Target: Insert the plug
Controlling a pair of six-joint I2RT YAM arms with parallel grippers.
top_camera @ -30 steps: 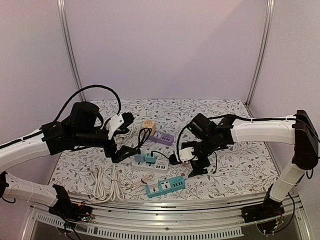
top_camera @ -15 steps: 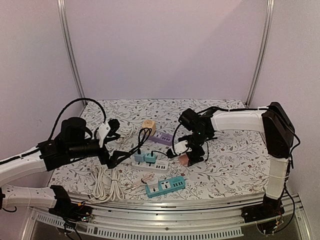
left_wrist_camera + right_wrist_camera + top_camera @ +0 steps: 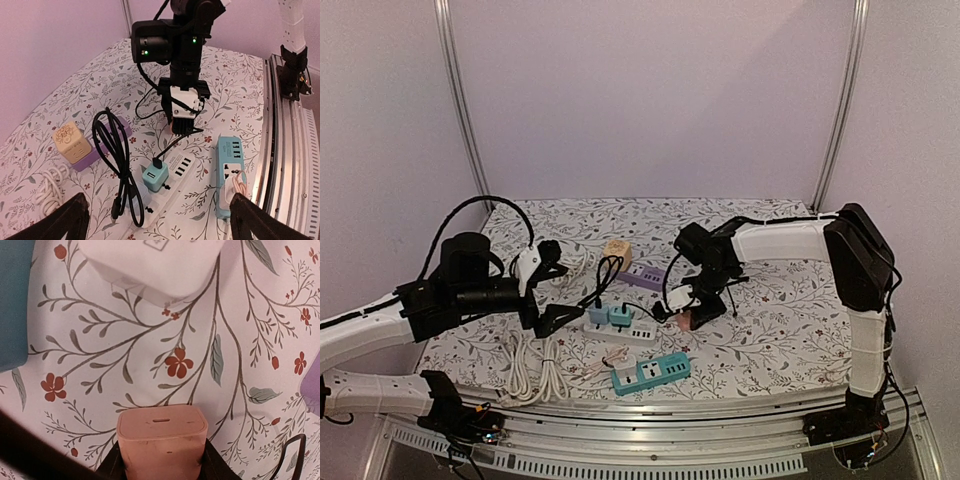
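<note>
Right wrist: plug [image 3: 161,440] base cut off by bottom edge, prongs hidden. Same view, white strip [image 3: 155,265] clipped at top, teal unit [image 3: 10,305] clipped at left, can't tell which one. Top view: plug mostly hidden under right gripper [image 3: 691,318]. Left wrist: left fingers [image 3: 70,220] cut off by bottom edge.

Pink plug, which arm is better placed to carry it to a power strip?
Right. The right gripper clamps the pink plug between its fingers; the left gripper hangs open and empty, back by the black cable.

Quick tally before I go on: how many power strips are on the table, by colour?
White strip: 1
Teal strip: 1
Purple strip: 1
Total: 3
</note>
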